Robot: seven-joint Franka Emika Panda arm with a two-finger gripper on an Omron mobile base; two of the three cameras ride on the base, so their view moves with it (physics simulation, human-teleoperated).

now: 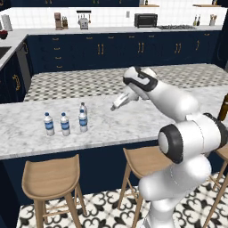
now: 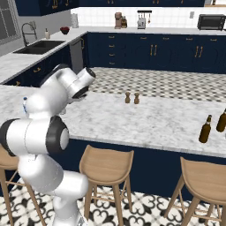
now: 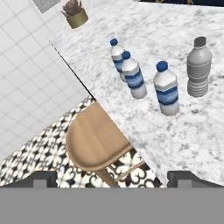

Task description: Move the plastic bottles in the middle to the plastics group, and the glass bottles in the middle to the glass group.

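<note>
Four plastic bottles (image 3: 167, 89) grouped ahead of gripper (image 3: 112, 181) on table (image 3: 183, 131), grey unlabelled one (image 3: 199, 67) included. Gripper empty, apparently wide. Glass bottles (image 2: 205, 129) far behind: swing round, approach neck-high.

Navy cabinets (image 1: 102, 49), marble island (image 1: 111, 124), wooden stools (image 1: 51, 180), patterned floor (image 1: 102, 213).

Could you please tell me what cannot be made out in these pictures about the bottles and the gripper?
- Gripper: too small in the left base view to tell if its jaws are open.
- Plain grey bottle: in the left base view, mostly hidden behind a water bottle.
- Right brown bottle: cut off by the right base view's edge.
</note>
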